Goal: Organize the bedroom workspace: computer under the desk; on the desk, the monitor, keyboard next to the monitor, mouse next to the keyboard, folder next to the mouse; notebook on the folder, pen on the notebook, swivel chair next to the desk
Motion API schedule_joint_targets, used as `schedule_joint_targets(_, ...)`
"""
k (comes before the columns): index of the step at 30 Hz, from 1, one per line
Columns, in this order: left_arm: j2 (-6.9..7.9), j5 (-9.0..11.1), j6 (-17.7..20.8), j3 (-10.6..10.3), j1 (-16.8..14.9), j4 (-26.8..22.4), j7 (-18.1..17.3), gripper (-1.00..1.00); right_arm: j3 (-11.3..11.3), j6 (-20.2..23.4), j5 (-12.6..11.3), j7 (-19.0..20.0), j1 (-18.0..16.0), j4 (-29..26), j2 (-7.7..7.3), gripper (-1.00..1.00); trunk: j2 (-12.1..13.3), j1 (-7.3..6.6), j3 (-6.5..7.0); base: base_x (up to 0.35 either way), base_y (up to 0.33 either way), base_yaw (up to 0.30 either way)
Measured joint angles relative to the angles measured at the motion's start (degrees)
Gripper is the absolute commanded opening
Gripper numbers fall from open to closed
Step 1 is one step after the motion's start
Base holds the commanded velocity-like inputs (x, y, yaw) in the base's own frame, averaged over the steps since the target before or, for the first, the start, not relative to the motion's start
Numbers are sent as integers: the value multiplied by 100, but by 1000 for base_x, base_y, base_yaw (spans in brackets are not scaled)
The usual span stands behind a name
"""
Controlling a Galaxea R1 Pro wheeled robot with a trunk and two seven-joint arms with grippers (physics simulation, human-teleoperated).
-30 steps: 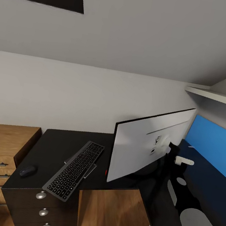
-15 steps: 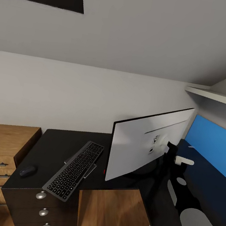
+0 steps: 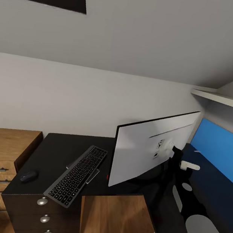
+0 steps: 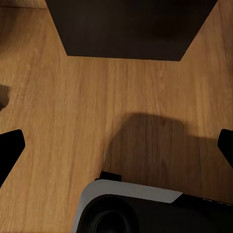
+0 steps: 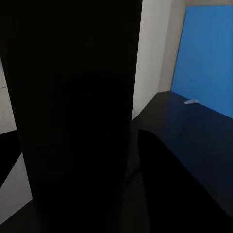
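On the long glossy black L-shaped tabletop (image 3: 69,148), three task items already have a place. The large flat monitor with its white back and thin black stand (image 3: 146,150) stands at about 3 o'clock from the tabletop's middle, its back turned toward the head camera and a red dot at its lower corner. The slim keyboard with dark grey keys in a silvery frame (image 3: 77,174) lies just beside it at 9 o'clock, its near end overhanging the front edge and one side seemingly propped up. The small dark rounded mouse (image 3: 28,176) sits near the keyboard, again at 9 o'clock, close to the tabletop's corner above the drawers with round silver knobs (image 3: 42,201).

A bright blue flat panel (image 3: 221,150) rises behind the monitor at 3 o'clock; whether it is the folder is unclear.

Judged from this, monitor, keyboard and mouse look largely settled, though the keyboard wants straightening. Folder, notebook, pen, chair and computer remain unconfirmed.

The left gripper (image 4: 116,145) hangs over wooden floor (image 4: 73,107), fingers spread wide. The right gripper's state I cannot tell; its view is dark.
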Motion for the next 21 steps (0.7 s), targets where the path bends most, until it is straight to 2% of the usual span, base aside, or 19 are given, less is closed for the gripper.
schedule_joint_targets(19,0,0,0,0,1,0,-6,100,2,-4,10,-9,5,-4,7,-100,0,0,1,0,0,0)
schedule_joint_targets(21,3,2,-1,-1,-1,1,9,100,2,2,40,2,7,-10,12,-100,0,2,1,-187,0,0)
